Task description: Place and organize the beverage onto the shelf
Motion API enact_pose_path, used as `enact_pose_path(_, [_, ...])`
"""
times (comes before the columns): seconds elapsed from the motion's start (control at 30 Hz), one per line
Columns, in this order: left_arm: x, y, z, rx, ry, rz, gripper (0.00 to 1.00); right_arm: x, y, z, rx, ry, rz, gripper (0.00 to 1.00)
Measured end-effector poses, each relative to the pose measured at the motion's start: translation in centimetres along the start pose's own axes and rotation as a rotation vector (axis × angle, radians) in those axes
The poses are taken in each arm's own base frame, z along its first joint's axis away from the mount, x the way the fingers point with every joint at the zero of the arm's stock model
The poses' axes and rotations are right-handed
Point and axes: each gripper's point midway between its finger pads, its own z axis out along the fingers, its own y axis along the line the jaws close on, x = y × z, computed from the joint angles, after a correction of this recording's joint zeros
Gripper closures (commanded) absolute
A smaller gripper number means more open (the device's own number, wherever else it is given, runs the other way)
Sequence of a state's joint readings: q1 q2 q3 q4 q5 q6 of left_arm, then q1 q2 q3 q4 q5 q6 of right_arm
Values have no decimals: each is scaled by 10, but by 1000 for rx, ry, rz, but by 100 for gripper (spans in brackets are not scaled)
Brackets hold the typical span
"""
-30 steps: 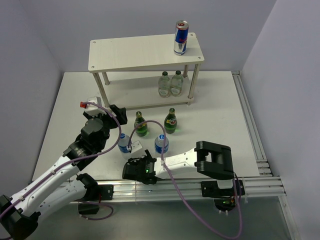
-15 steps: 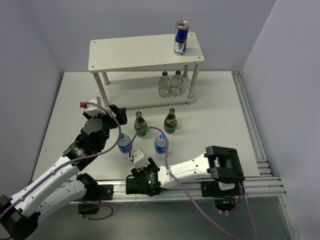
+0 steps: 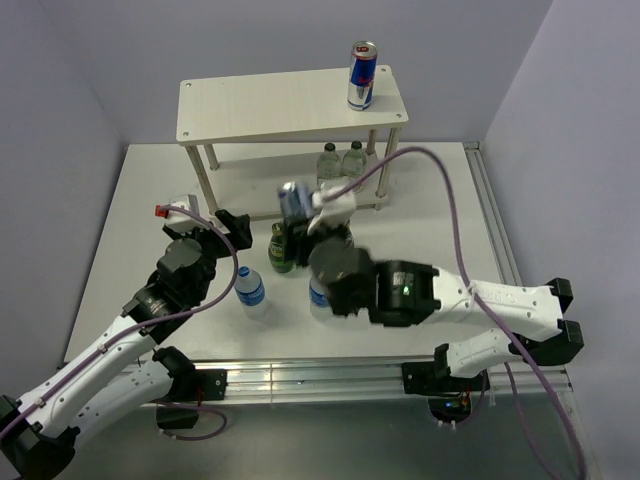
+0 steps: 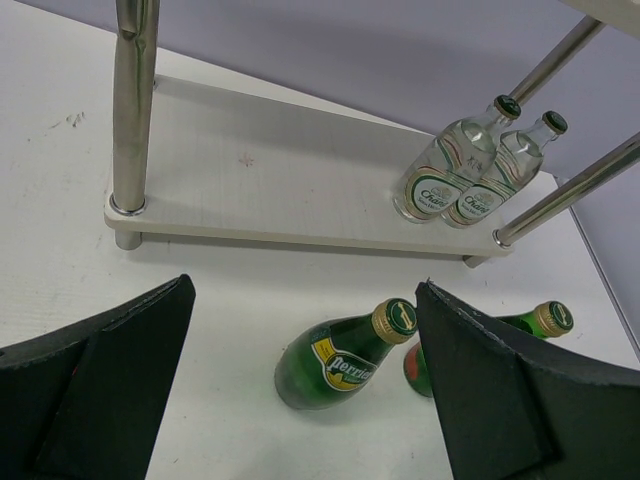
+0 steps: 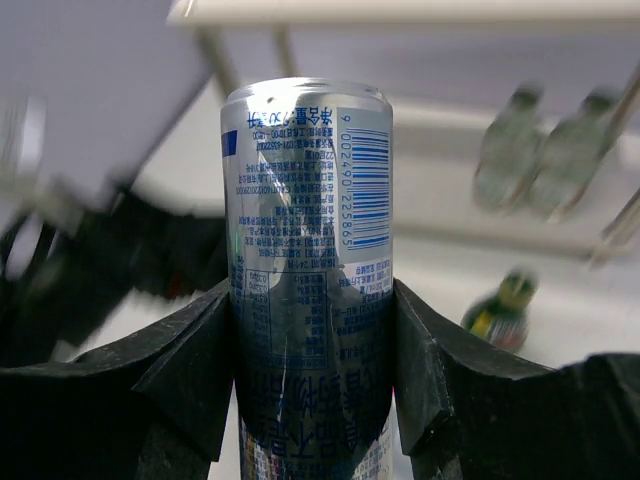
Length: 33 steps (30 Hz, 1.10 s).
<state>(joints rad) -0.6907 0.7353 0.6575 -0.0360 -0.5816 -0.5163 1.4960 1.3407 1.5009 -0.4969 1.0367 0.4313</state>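
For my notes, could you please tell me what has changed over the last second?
The right gripper rose from the near edge of the table toward the shelf and now holds a can. The left gripper stayed open; the other can on the shelf and the clear bottles beneath it did not move.

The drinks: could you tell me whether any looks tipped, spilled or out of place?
Nothing stands out: the can on the shelf, the two clear bottles on its lower board and the green bottles on the table stand upright, the right gripper holds a second can upright, and no spill shows.
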Motion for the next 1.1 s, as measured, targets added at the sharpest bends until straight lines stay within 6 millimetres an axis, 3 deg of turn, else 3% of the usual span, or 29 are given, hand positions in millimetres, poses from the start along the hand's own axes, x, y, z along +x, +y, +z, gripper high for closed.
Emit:
enact_pose_path(0.17, [-1,0,-1,1,-4,-3,1,-90,-60,52,126,-268,-8,100])
enact_pose_path(0.27, [-3,0,-1,-1,-9,-4,1,-133,-71,72,142,-425,-59,100])
enact_pose_path(0.4, [-3,2,-1,-10,-13,0,1,-182,-67,107,166,-573,-129,100])
enact_pose_path(0.47, [-4,2,0,-14,-17,2,1,-198,-69,123,180,-634,-151,100])
enact_pose_path(0.67, [4,10,3,-35,-34,10,1,-218,-105,171,310,-760,-202,100])
enact_pose_path(0.87, [18,32,1,-90,-55,32,1,-222,-128,215,391,-834,-234,100])
enact_pose_path(1.1, [8,35,3,-120,-102,23,1,-199,-156,264,446,-845,-280,100])
